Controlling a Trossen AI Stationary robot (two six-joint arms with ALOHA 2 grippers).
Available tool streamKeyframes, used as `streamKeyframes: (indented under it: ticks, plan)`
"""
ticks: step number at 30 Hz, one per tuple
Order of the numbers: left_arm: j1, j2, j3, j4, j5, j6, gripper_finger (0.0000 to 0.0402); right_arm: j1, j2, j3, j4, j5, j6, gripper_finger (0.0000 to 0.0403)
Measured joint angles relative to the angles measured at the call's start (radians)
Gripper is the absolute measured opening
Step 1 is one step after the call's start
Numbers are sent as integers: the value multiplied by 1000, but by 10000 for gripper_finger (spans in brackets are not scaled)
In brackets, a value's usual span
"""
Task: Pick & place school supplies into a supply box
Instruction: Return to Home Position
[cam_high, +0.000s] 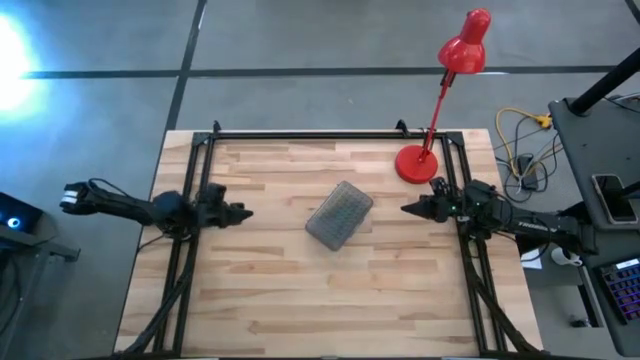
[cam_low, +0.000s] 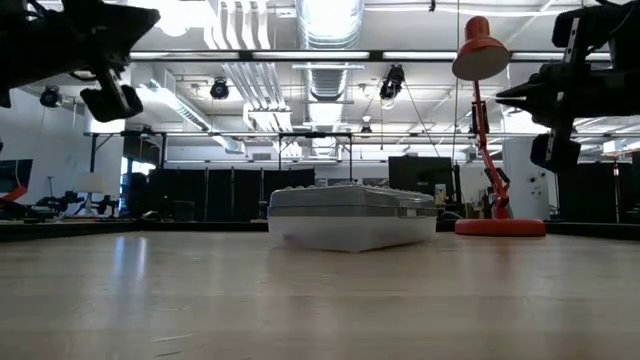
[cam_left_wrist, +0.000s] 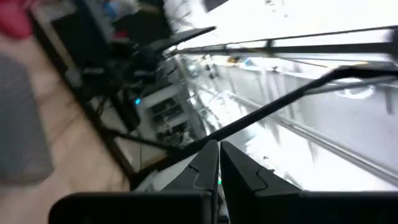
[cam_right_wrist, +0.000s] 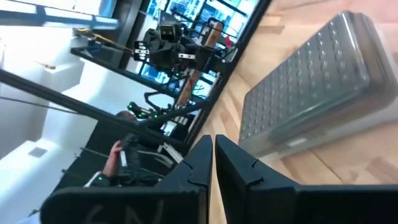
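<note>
Supply box (cam_high: 338, 214): high view shows it lid-up and lying diagonal mid-table, between the two sets of fingertips and well apart from both. No pens are loose on the wooden table (cam_high: 300, 300), so I judge the load is inside and the job is packed. The left gripper (cam_high: 240, 213) sits at the left edge with its tips aimed at the box. The right gripper (cam_high: 408, 209) mirrors it from the right edge. That reads as a parked pose, with nothing left to grab. The red desk lamp (cam_high: 414, 163) has its base just beside the right fingers, clear of them. Around the table there is grey floor (cam_high: 300, 40), with cables (cam_high: 520, 140) off the right side.

Low view: the box is flat on the boards with the lid seated level. Both grippers hang high above the surface, neither near the box. Ceiling ducts (cam_low: 325, 20) and lights show behind.

Left wrist: the fingers (cam_left_wrist: 202, 171) are pinched together with only a hairline gap, holding nothing. The grey lid is off to one side of them, and a blurred room lies ahead.

Right wrist: the fingers (cam_right_wrist: 196, 162) are likewise pressed closed and empty. The box's grid lid is ahead of the tips and not touching them. What looks like a person (cam_right_wrist: 118, 152) is beyond the table, too blurred to say more.
</note>
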Motion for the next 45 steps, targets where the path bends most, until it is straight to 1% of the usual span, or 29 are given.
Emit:
streamKeyframes:
  ticks: [3,8,13,16,18,22,30,45]
  plan:
    - [6,-26,-7,-43,2,-47,1,21,-23,-2,-15,2,19,13]
    - [51,-143,-6,-133,6,-46,1,132,-160,-4,-56,0,16,13]
    - [143,-296,-6,-227,6,-45,1,213,-161,-3,-19,-4,14,13]
    - [220,-430,-7,-292,6,-46,1,244,-161,-4,-31,-2,14,13]
    - [267,-430,-5,-273,4,-45,1,252,-161,-4,-28,-2,15,13]
    - [298,-410,0,-208,7,-46,1,253,-161,-4,-32,0,13,13]
    - [299,-332,-7,-242,6,-46,1,255,-161,-4,-30,-1,19,13]
    - [299,-100,-7,-255,6,-45,1,255,-145,-4,-29,-1,19,13]
